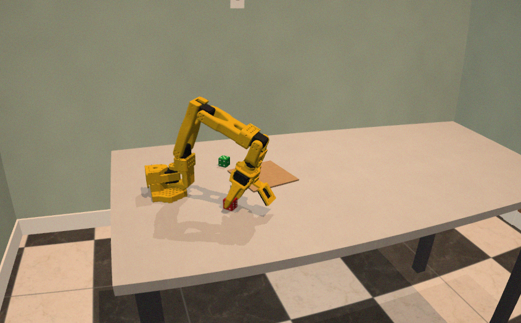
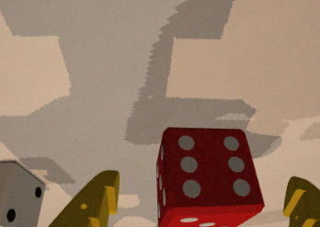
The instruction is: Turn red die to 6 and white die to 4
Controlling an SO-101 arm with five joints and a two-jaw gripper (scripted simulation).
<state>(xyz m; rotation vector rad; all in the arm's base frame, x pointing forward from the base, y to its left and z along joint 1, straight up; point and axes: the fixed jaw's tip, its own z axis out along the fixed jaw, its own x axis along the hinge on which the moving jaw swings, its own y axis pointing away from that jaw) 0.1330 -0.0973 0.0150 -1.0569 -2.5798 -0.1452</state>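
Three dice were in my views, and none lay on the mat point(image 1: 280, 172). My gripper point(image 1: 250, 200) hung low over the table point(image 1: 374, 180), partly open and holding nothing, one finger point(image 1: 232, 192) reaching down just in front of the red die point(image 1: 230, 203) and the other point(image 1: 265, 194) splayed out to the right. From the wrist view the red die point(image 2: 208, 179) sat on the table between the two yellow fingers, with gaps on both sides, and its six-pip face was the large one turned towards my camera; whether the fixed finger touched it, I could not tell. I caught the white die point(image 2: 18, 197) only at the left edge of the wrist view, on the table beside the left finger, with two dark pips showing; the arm hid it in the exterior view. My green die point(image 1: 224, 161) rested on the table far behind the gripper, left of the mat and apart from it.
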